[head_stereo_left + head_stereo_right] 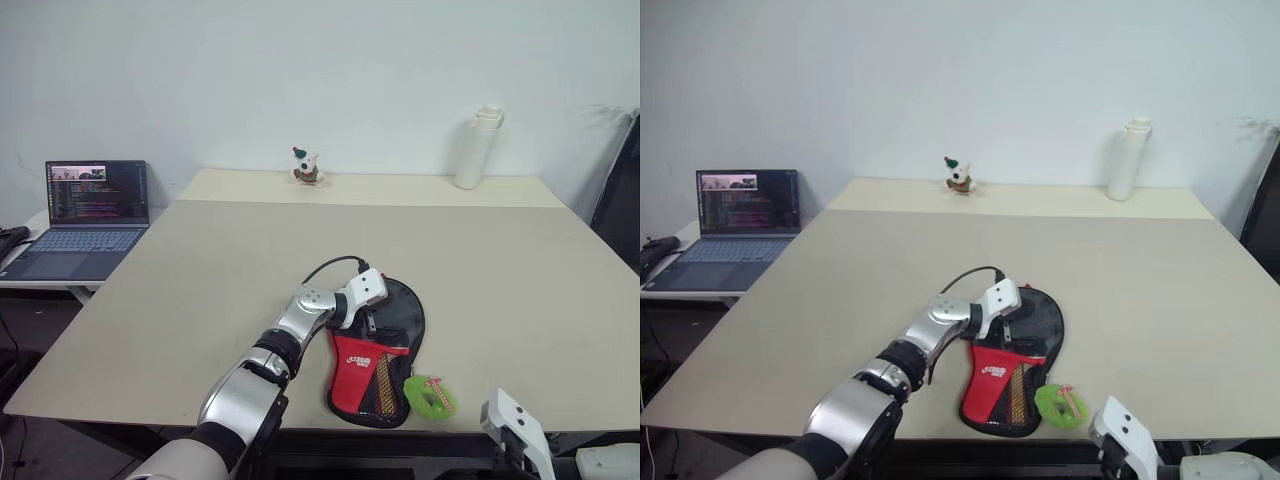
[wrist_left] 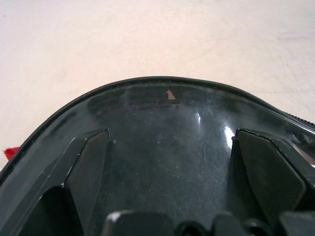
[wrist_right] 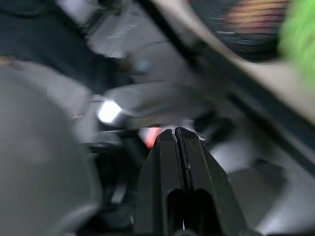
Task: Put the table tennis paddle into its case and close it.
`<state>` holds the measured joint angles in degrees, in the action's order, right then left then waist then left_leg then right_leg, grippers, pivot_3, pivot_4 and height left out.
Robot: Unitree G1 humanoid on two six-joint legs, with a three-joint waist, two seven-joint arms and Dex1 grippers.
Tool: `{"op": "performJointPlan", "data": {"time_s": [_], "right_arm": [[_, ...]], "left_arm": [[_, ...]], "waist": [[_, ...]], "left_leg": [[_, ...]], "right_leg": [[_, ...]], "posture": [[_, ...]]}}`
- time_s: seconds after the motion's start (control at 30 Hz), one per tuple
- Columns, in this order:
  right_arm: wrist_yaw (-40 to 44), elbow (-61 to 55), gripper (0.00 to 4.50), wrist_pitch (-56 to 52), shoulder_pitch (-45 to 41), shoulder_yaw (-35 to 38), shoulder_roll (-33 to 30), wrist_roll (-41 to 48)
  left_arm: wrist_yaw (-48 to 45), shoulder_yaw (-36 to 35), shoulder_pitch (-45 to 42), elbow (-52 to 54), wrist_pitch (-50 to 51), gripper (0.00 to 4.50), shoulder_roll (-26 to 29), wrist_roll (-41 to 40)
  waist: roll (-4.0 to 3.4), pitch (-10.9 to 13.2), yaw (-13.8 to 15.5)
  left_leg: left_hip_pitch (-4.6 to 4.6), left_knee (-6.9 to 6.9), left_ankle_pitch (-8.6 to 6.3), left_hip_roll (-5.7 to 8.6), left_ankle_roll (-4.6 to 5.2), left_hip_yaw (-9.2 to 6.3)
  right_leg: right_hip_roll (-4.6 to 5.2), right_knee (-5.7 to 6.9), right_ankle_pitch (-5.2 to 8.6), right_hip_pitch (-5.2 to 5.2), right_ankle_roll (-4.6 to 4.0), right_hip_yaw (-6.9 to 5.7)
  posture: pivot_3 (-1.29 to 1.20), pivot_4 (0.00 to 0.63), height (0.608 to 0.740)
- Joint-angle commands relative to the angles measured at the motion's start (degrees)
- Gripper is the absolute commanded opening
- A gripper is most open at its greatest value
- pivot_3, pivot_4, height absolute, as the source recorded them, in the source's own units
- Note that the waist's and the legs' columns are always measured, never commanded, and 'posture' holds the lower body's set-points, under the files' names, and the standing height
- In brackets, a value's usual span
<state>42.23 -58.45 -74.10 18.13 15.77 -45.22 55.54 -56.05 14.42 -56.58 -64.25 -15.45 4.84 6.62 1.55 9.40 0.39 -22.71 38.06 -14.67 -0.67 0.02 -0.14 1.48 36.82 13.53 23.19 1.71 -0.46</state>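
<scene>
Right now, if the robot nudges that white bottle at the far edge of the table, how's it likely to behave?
The white bottle stands tall and narrow on a small base, so a high push would probably tip it. It looks round, so once down it may roll along the table. Whether it is full cannot be told.
</scene>
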Motion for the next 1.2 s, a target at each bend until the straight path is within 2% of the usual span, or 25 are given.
{"op": "performJointPlan", "data": {"time_s": [0.03,0.17,0.3,0.47,0.53,0.67,0.87,1.2], "right_arm": [[-0.76,-1.55,0.02,4.97,1.04,-2.76,-2.65,2.75],[-4.84,1.47,0.02,7.77,-1.71,-1.45,-1.62,1.11],[-4.43,5.81,0.02,9.91,-5.25,0.99,-2.77,3.12],[-5.37,7.43,1.62,13.44,-7.16,0.51,-3.56,0.90],[-7.28,7.59,2.28,15.65,-7.89,-2.18,-3.26,-3.16],[-9.55,8.50,3.64,22.59,-8.98,-12.35,-4.67,-16.61],[-11.16,13.16,3.64,29.31,-11.33,-22.89,-4.03,-29.38],[-12.46,18.53,3.64,31.40,-15.43,-29.42,-1.96,-39.81]], "left_arm": [[-0.28,1.77,1.31,-1.65,0.61,4.50,0.18,2.50],[-0.50,1.78,1.42,-1.36,0.67,4.50,0.66,2.57],[-0.56,1.82,1.49,-1.21,0.62,4.50,0.78,2.76],[-0.82,2.02,1.75,-0.87,0.36,4.50,0.70,3.02],[-0.82,1.98,1.84,-0.80,0.36,4.50,0.59,3.03],[-0.81,2.07,1.97,-0.65,0.26,4.50,0.31,3.08],[-0.91,2.11,2.01,-0.50,0.31,4.50,0.18,3.08],[-0.61,2.21,2.10,-0.34,0.52,4.50,-0.18,3.18]], "waist": [[0.05,0.00,0.00],[0.13,-0.02,-0.02],[0.16,-0.03,-0.06],[0.16,-0.03,-0.05],[0.16,-0.03,-0.05],[0.16,-0.03,-0.19],[0.17,-0.03,-0.30],[0.16,-0.03,-0.29]], "left_leg": [[0.00,0.00,0.00,-0.01,0.00,0.00],[-0.01,0.00,0.00,0.00,0.00,0.02],[-0.01,0.00,0.00,0.00,0.00,0.01],[-0.03,-0.04,0.00,-0.01,0.00,0.01],[-0.03,-0.05,0.00,-0.01,0.00,0.01],[-0.03,-0.04,0.00,-0.01,0.00,0.01],[-0.03,-0.05,0.00,0.01,0.00,0.03],[-0.02,-0.05,0.00,0.00,0.00,0.03]], "right_leg": [[0.00,0.00,0.00,0.00,0.00,-0.01],[0.00,-0.02,0.00,0.00,0.00,0.00],[0.01,-0.02,0.00,0.00,0.00,0.01],[0.00,-0.04,0.01,0.02,-0.01,-0.02],[0.00,-0.04,0.01,0.03,-0.01,-0.01],[0.00,-0.04,0.01,0.03,-0.01,-0.02],[0.02,-0.05,0.01,0.04,-0.02,-0.01],[0.01,-0.04,0.01,0.05,-0.02,-0.01]], "posture": [[0.00,0.150,0.740],[0.00,0.150,0.740],[0.00,0.150,0.740],[0.00,0.150,0.740],[0.00,0.150,0.740],[0.00,0.150,0.740],[0.00,0.150,0.740],[0.00,0.150,0.740]]}}
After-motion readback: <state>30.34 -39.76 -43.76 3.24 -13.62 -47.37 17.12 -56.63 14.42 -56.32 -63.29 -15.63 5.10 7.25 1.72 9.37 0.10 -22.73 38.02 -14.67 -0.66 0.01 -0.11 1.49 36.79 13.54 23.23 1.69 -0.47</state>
